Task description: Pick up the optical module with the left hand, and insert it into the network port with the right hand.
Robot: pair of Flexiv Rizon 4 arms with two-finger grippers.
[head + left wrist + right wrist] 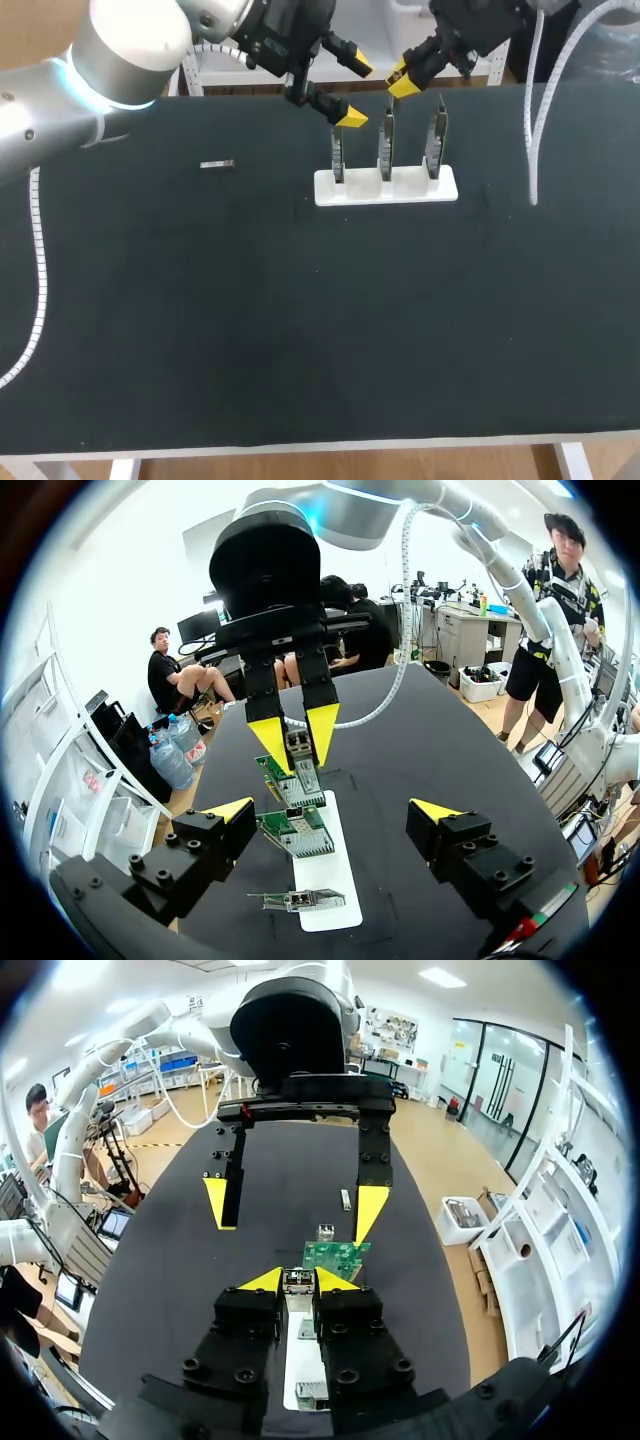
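Note:
My right gripper (400, 82) is shut on a small metal optical module (298, 1280), held just above the middle circuit board (386, 140). In the left wrist view this gripper (296, 742) points down with the module (306, 772) at the port of a green board (291, 786). Three boards stand upright in a white holder (385, 188). My left gripper (357, 93) is open and holds nothing; it hovers over the left board (338, 155), facing the right gripper. In the right wrist view its fingers (371, 1210) stand wide apart beyond a green board (335, 1255).
A second small module (217, 164) lies flat on the black table (300, 320), to the left of the holder; it also shows in the right wrist view as a spare module (345, 1198) past the boards. A white cable (532, 120) hangs at the right.

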